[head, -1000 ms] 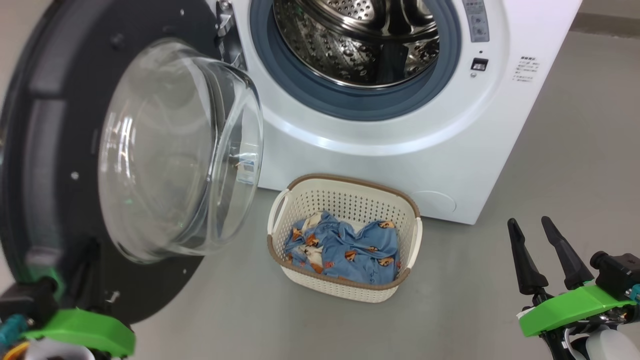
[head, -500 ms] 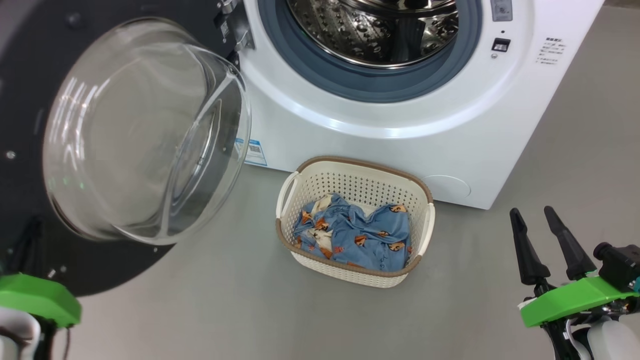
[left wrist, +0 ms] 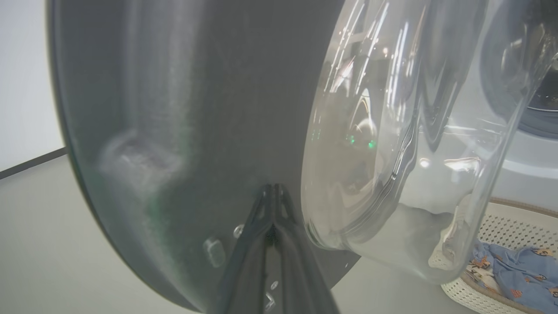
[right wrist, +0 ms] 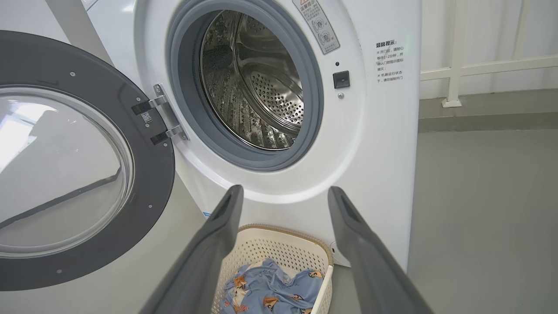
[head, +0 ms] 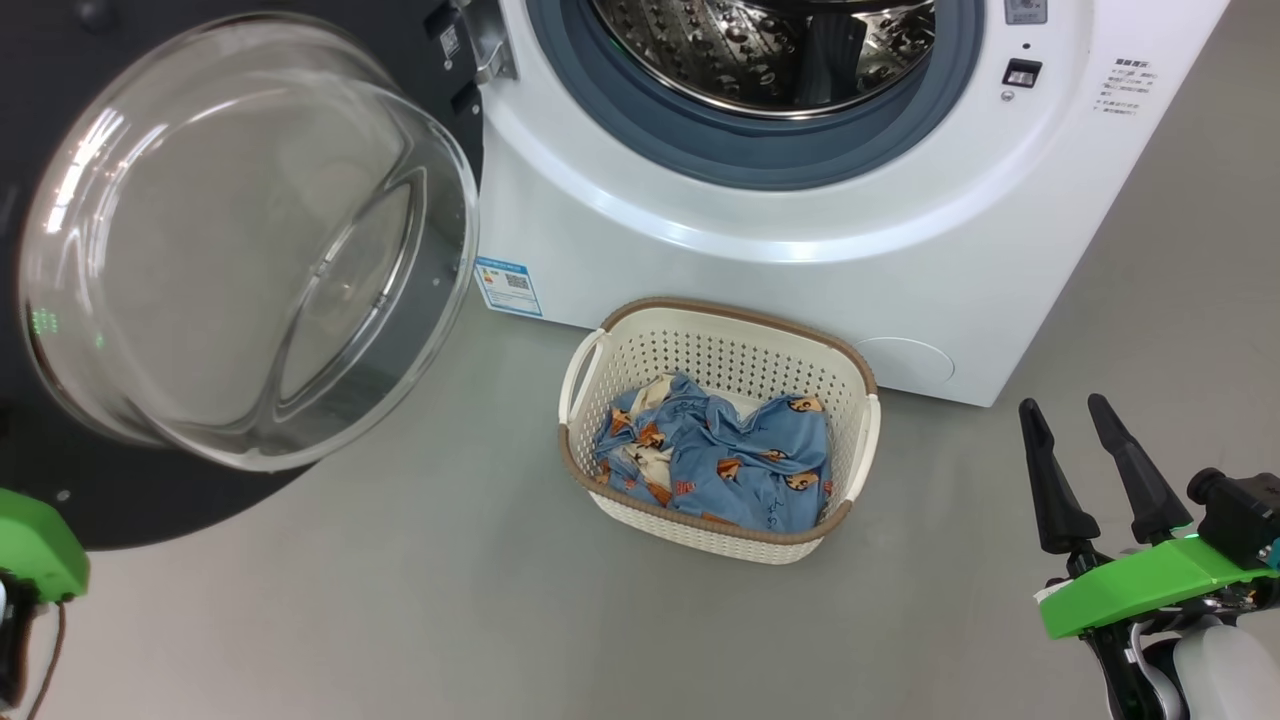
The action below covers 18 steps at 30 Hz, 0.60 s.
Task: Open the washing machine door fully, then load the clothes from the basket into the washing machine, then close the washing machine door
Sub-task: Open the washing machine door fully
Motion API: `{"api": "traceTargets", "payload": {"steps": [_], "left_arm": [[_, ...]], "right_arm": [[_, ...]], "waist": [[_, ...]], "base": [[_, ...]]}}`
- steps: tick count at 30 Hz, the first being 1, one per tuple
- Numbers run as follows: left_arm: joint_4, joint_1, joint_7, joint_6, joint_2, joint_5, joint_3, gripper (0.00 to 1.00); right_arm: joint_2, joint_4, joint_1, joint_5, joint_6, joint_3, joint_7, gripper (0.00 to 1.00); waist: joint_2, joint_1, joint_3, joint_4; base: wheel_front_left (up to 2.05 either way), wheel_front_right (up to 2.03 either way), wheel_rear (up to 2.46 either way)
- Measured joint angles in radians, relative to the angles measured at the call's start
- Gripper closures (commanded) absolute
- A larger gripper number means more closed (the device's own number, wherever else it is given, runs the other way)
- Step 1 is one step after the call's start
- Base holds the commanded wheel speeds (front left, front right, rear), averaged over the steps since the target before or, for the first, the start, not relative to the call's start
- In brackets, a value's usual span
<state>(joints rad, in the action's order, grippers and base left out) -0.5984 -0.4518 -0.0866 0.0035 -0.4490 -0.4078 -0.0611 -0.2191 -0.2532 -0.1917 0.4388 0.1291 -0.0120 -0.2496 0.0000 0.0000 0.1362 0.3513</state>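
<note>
The washing machine [head: 750, 270] stands with its steel drum [right wrist: 261, 87] exposed. Its door [head: 150, 500] hangs swung out to the left, glass bulge [head: 240, 240] facing me. My left gripper [left wrist: 272, 188] is shut, its tips pressed against the door's dark inner face [left wrist: 174, 109] beside the glass. Just in front of the machine sits the basket [head: 720, 312] with the blue printed clothes [head: 720, 465] inside. My right gripper [head: 1060, 405] hovers open and holding nothing at the lower right, right of the basket; in its wrist view this gripper [right wrist: 284, 189] frames the basket [right wrist: 279, 244].
Grey floor [head: 450, 620] spreads in front of the basket and to the machine's right. A blue label sticker [head: 508, 285] is on the machine's lower left front. A white railing [right wrist: 453, 65] stands behind, to the right.
The door has swung further open, uncovering the label sticker. My left wrist has slid left towards the picture's edge. The head camera has shifted. The right gripper stays put.
</note>
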Motion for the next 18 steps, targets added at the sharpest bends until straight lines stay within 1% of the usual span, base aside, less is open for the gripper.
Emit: {"api": "traceTargets", "payload": {"steps": [9, 18], "left_arm": [[-0.112, -0.062, -0.030, -0.012, -0.008, 0.007, -0.016, 1.00], [-0.164, -0.094, -0.056, -0.027, -0.008, 0.007, -0.034, 1.00]], "right_arm": [[-0.001, -0.005, 0.000, 0.001, 0.000, -0.004, 0.000, 0.00], [-0.001, -0.007, 0.000, 0.001, 0.000, -0.004, 0.000, 0.00]], "waist": [[0.0000, 0.0000, -0.011, -0.013], [0.0000, 0.0000, -0.020, -0.015]], "base": [[0.00, 0.00, 0.00], [0.00, 0.00, 0.00]]}}
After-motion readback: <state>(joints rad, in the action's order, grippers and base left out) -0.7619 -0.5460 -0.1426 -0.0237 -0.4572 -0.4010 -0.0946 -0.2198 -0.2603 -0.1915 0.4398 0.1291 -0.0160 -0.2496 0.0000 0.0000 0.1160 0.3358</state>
